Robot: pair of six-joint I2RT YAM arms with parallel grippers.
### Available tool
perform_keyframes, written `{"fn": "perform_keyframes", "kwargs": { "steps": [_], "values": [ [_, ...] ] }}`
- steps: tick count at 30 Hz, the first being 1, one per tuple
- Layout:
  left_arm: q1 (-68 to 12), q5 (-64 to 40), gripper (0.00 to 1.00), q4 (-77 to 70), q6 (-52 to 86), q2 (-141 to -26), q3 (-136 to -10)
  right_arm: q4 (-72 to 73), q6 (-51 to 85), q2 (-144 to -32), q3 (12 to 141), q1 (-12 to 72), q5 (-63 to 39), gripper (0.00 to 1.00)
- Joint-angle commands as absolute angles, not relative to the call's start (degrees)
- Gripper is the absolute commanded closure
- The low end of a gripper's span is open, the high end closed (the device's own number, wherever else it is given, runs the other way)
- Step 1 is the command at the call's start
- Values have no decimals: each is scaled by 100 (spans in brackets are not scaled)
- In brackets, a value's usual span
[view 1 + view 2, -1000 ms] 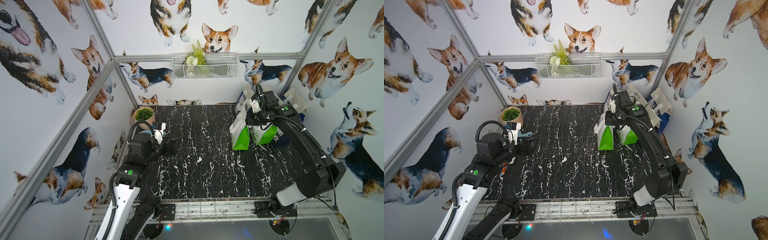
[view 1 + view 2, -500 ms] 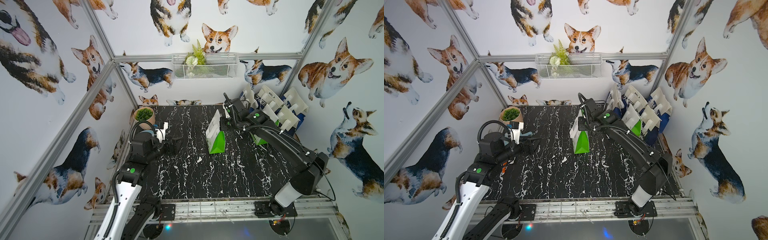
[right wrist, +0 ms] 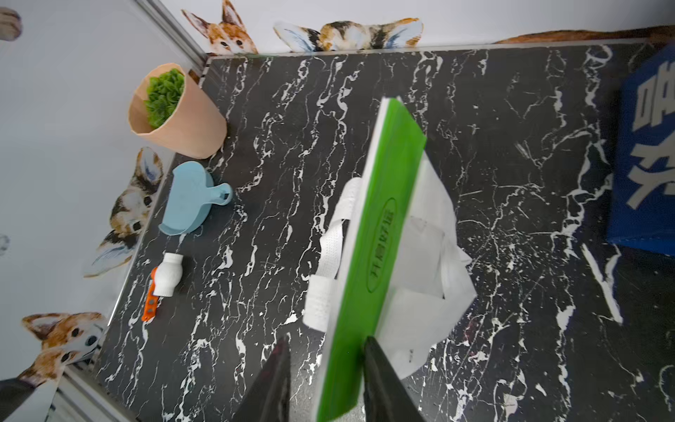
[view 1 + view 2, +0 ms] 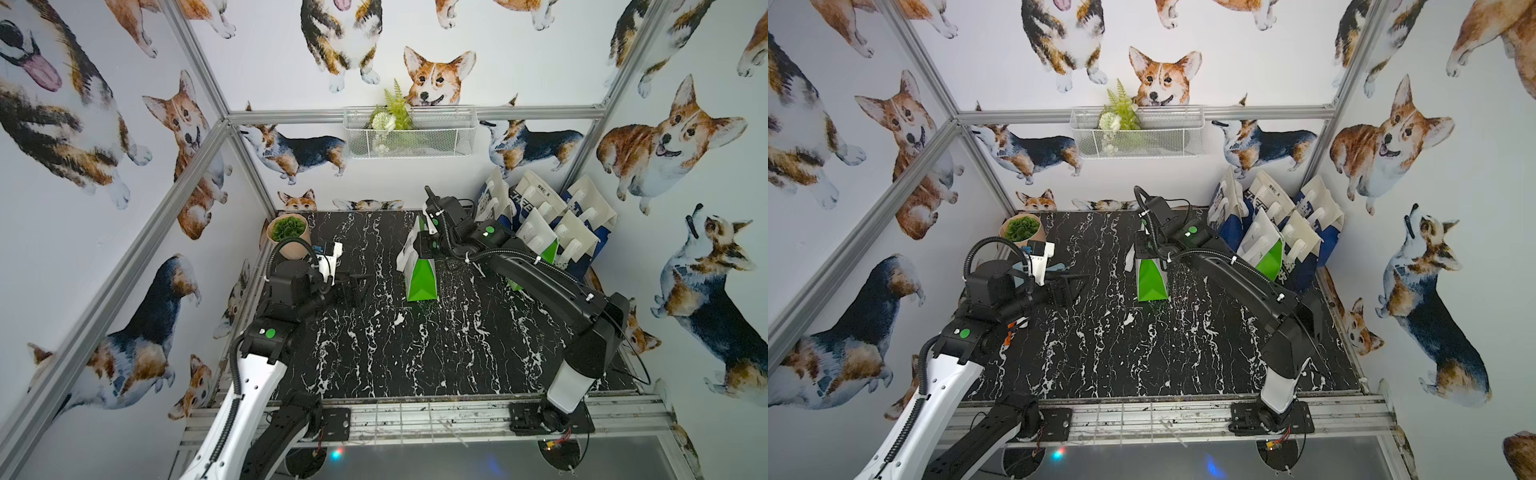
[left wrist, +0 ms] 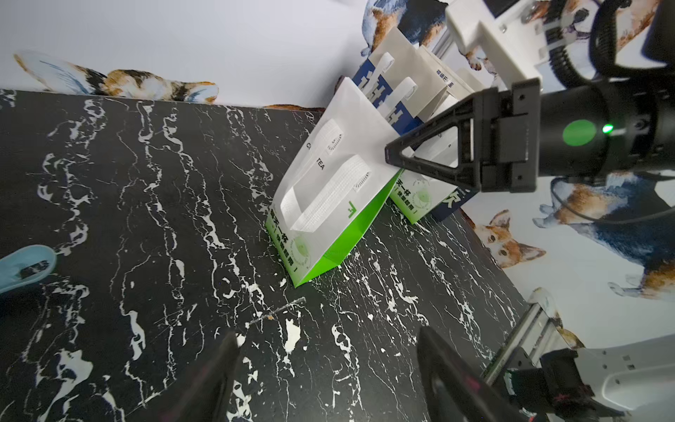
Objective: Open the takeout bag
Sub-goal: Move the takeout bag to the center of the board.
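The takeout bag (image 4: 420,278) (image 4: 1152,280) is white paper with green sides and white handles. It stands near the middle of the black marble table (image 4: 415,353), folded nearly flat and leaning. My right gripper (image 4: 424,248) (image 4: 1145,246) is at its top edge. In the right wrist view the bag's green edge (image 3: 383,237) passes between the parted jaws of the right gripper (image 3: 326,341), with a gap on one side. My left gripper (image 4: 357,286) (image 5: 327,332) hovers open and empty over the table, left of the bag (image 5: 328,204) and pointing towards it.
Several more blue, white and green bags (image 4: 540,224) stand in a row at the back right. A potted plant (image 4: 289,232), a blue scoop (image 3: 190,197), a small white bottle (image 3: 168,274) and an orange tool (image 3: 149,303) lie along the left edge.
My right arm carried the bag from the back-right row to the table's middle and set it down. Its jaws, shut on the bag before, have now parted. The left arm barely moved.
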State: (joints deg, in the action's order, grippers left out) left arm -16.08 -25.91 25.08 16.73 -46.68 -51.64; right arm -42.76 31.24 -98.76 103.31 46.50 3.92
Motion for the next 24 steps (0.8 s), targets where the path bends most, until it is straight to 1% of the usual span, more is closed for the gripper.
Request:
{"fn": "perform_keyframes", "kwargs": {
  "steps": [1, 3, 5, 8, 13, 19, 24],
  "values": [
    [-1910, -2452, 21, 2204, 1775, -4783, -5260, -4030, 2778, -9618, 10280, 4653, 266, 55],
    [-2301, -2126, 21, 2097, 1792, -4930, -5323, -4036, 2482, -9391, 10180, 4650, 280, 49],
    [-2770, -1762, 20, 2049, 1768, -5160, -5439, -4055, 2233, -9098, 10011, 4637, 513, 46],
    [-3434, -1140, 16, 2021, 1676, -5614, -5731, -3842, 2032, -8441, 9465, 4498, 895, 39],
    [-4283, -40, 14, 2088, 1597, -6414, -6475, -3334, 2205, -7309, 8265, 3748, 589, 38],
    [-4782, 692, 14, 2256, 1705, -7429, -7410, -3202, 2189, -6629, 7372, 3145, 328, 38],
    [-4817, 1516, 17, 2579, 1705, -8335, -8190, -3112, 2096, -6461, 6945, 2955, 197, 38]
  ]
}}
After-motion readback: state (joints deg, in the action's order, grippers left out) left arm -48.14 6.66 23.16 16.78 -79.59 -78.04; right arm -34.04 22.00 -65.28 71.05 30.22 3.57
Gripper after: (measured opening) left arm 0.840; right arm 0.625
